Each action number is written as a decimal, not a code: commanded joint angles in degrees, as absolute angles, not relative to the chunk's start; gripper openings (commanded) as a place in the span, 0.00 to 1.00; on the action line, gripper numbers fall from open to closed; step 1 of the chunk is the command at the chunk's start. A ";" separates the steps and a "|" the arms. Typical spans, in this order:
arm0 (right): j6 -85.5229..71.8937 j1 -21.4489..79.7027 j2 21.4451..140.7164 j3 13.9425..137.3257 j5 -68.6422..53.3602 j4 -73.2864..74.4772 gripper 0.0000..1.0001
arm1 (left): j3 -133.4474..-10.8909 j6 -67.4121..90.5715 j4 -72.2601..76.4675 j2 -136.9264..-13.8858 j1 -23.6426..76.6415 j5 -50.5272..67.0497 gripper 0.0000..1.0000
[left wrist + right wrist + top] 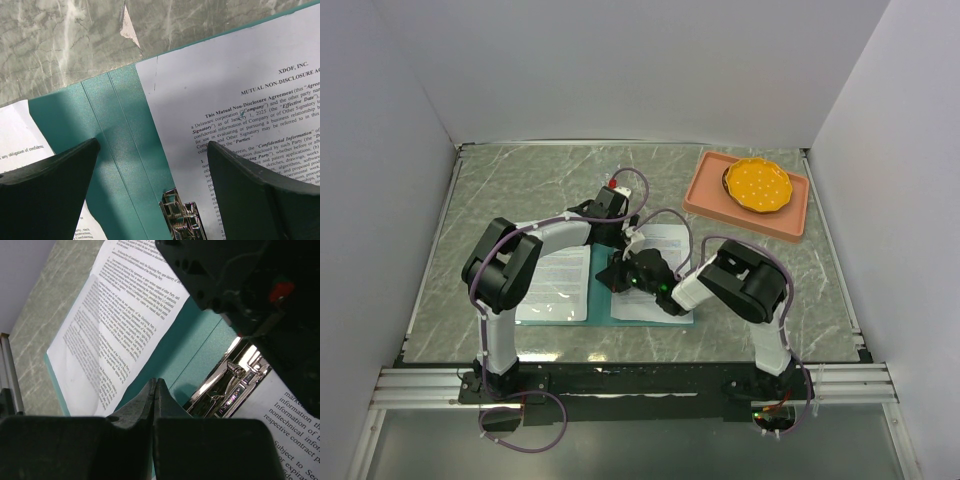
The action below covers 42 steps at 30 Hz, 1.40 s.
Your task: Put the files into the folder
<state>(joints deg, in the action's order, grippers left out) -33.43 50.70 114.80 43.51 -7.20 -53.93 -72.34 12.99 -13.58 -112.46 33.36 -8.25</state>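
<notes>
Teal folder (601, 293) lies open and flat on the grey marbled table (500, 190), one printed sheet on each half.

Left sheet (560, 285) covers the left half. The right sheet (240, 100), headed as a non-disclosure agreement, covers the right half, with a bare teal strip along the spine between them. A shiny metal clip (230, 385) sits on the spine. Left gripper (152, 145) hangs over the far end of the spine, fingers spread wide and holding nothing, one finger above each half. Right gripper (155, 382) is low over the teal strip just beside the clip, fingers pressed together with nothing between them. Whether it touches the folder, I cannot tell. A salmon-pink tray (790, 225) holding a yellow dish (757, 185) stands at the far right corner, well apart from the folder.
</notes>
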 commanded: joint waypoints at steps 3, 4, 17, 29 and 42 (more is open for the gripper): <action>-35.15 49.04 119.62 40.08 -7.56 -46.32 0.00 | -68.38 11.78 -19.78 -116.28 33.66 -9.32 0.98; -35.16 48.69 119.79 39.99 -7.47 -46.32 0.00 | -68.20 11.69 -19.78 -116.19 33.66 -9.23 0.98; -32.61 48.08 119.88 41.40 -8.79 -40.96 0.00 | -67.85 11.69 -19.60 -115.84 33.49 -8.61 0.99; -33.49 48.34 119.88 39.99 -6.51 -38.41 0.00 | -67.94 11.60 -19.77 -115.93 33.05 -8.17 0.99; -33.93 49.57 120.94 37.88 -6.59 -39.64 0.00 | -68.73 11.78 -20.21 -116.72 32.34 -7.65 0.99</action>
<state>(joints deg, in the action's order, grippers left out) -36.42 48.99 116.40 42.28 -8.25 -56.12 -71.26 12.78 -12.23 -112.01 32.86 -7.97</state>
